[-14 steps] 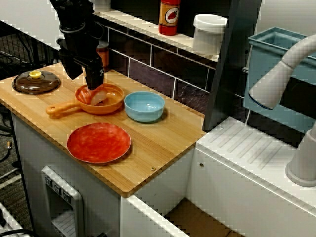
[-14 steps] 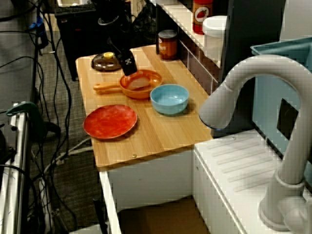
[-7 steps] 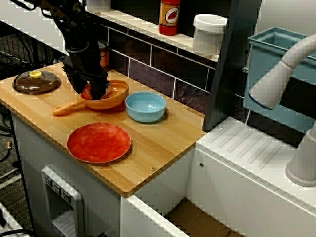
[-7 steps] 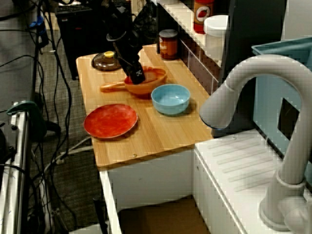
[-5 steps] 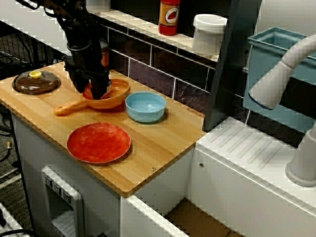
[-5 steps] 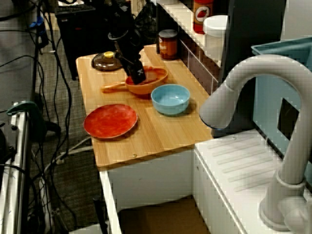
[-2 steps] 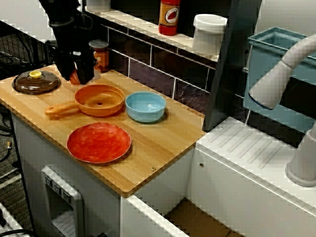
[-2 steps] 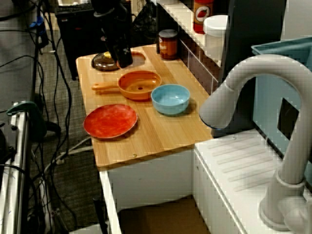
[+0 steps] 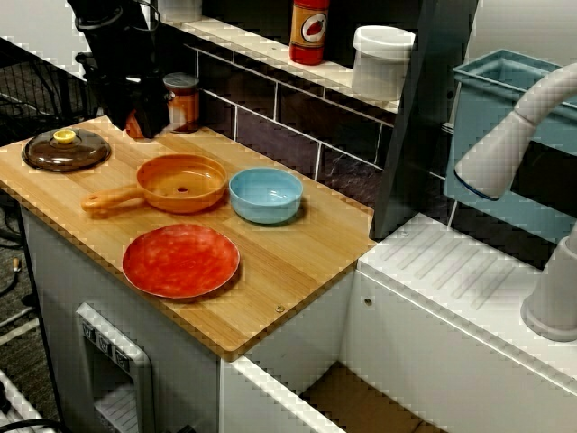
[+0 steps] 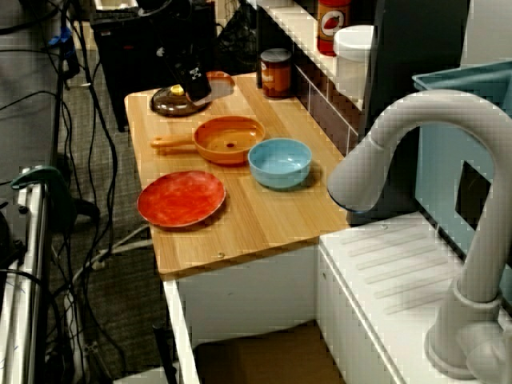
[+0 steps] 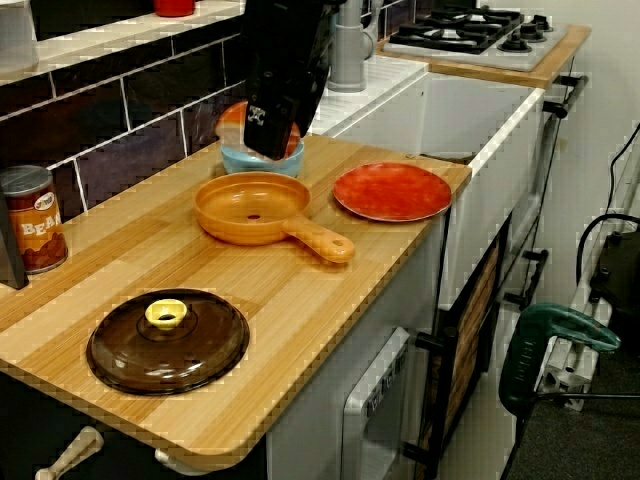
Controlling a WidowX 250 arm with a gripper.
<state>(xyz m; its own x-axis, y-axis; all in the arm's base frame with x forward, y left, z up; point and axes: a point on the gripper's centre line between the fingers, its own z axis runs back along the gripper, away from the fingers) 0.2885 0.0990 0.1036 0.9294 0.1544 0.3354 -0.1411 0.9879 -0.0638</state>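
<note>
Your claw [image 9: 142,123] is gripping an orange food piece [image 9: 133,127], hanging over the orange pan.

Before me, a wooden counter [image 9: 297,257] stands against a dark tiled wall [image 9: 270,115]. A white sink unit [image 9: 451,271] adjoins it. The floor [image 10: 120,308] is grey.

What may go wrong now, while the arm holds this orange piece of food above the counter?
1. Most of the orange food piece sticks out beside the fingers, so the grip looks shallow. It might slip and drop into the orange pan.
2. The bean can stands near the wall, not far from the fingers. A swing toward the wall may knock it over.
</note>
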